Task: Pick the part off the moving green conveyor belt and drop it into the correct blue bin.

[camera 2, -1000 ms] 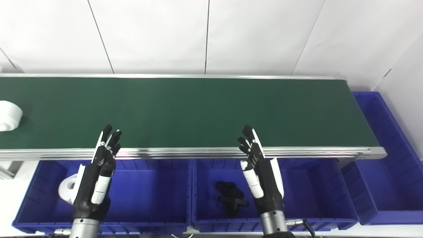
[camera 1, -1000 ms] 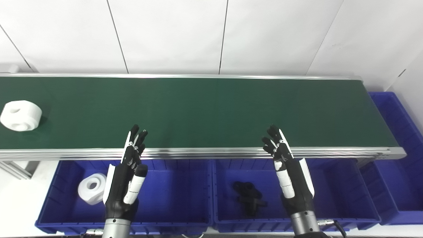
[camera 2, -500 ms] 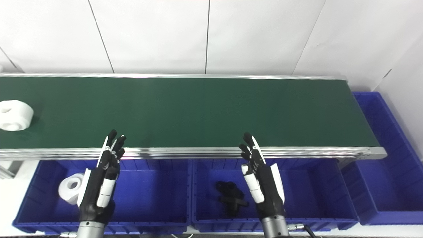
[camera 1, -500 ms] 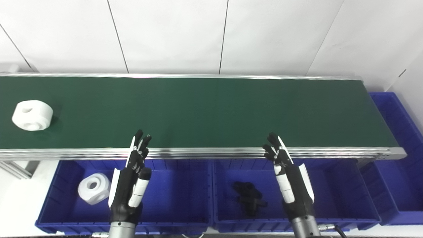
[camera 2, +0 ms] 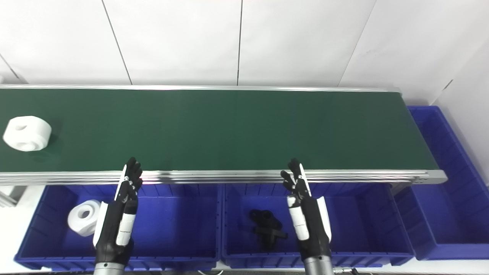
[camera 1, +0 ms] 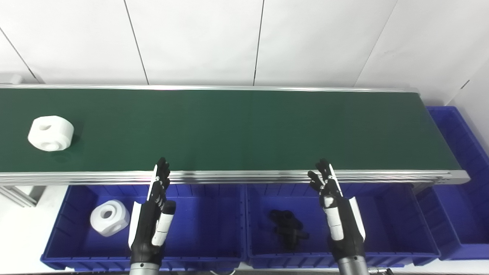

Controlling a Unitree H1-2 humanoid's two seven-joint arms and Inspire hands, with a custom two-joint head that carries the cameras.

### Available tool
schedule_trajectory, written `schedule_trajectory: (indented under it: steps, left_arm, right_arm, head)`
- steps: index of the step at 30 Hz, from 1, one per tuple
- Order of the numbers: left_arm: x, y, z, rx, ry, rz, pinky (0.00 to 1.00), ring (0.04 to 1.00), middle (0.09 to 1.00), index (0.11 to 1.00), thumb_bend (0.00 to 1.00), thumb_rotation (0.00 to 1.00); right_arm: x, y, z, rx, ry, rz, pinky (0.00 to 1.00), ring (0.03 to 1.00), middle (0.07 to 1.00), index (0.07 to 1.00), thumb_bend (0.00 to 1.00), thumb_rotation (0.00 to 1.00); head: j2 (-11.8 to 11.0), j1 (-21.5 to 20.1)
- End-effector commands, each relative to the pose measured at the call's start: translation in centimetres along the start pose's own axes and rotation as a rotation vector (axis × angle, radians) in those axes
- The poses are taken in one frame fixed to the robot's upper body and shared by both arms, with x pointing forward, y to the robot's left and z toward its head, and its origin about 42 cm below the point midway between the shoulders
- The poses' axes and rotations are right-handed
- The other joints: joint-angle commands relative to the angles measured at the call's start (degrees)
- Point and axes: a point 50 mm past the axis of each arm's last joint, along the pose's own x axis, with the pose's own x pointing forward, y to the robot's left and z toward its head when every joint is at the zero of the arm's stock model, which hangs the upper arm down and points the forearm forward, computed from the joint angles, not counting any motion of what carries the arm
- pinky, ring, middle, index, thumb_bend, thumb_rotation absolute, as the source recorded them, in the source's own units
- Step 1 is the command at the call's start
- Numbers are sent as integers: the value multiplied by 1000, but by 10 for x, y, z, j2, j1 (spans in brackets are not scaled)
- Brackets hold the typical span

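Observation:
A white round part with a hole [camera 1: 51, 133] rides on the green conveyor belt [camera 1: 237, 130] near its left end. My left hand [camera 1: 153, 219] is raised over the left blue bin [camera 1: 214, 229], open and empty, fingertips near the belt's front rail. Over the middle blue bin [camera 1: 386, 221] my right hand [camera 1: 336, 217] stands likewise open and empty. Both hands are far to the right of the part on the belt.
A second white part [camera 1: 109, 217] lies in the left bin. A black part [camera 1: 288, 229] lies in the middle bin. Another blue bin [camera 1: 458, 183] stands past the belt's right end. A white panelled wall rises behind the belt.
The white part on the belt has moved to the right. Both hands have drawn back and lower toward the picture's bottom edge, still open.

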Motion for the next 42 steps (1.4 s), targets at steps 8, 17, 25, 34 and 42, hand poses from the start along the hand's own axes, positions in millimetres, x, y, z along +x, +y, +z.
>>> schedule_trajectory:
  steps: [8,17,25,34,42]
  left_arm:
    - [-2,-4,2,-21,-45,20,1000,1000,1000,1000,695,944]
    - [1,-8,-2,-28,-51,19,1000,1000,1000,1000,710,923]
    - [-1,-16,-10,-30,-66,28,1000,997,1000,1000,735,899]
    - [0,-21,-24,-42,-36,-22,1000,1000,1000,1000,780,890]
    - [3,-31,-29,-63,-17,-5,1000,1000,998,997,812,810]
  right_arm:
    - [2,1,5,-4,-50,4,950,944,992,1000,783,980]
    - [3,-5,2,-14,-52,15,960,948,998,1000,792,986]
    - [-3,-15,-7,-56,-77,2,925,940,983,1000,805,998]
    - [-3,-23,-23,-87,-92,23,946,953,1000,1000,782,1000]
    - [0,-32,-31,-109,-103,36,987,978,1000,1000,795,1000]
  head:
    - [-8,4]
    - [-16,44]
    - [-66,79]
    - [-126,108]
    - [-151,163]
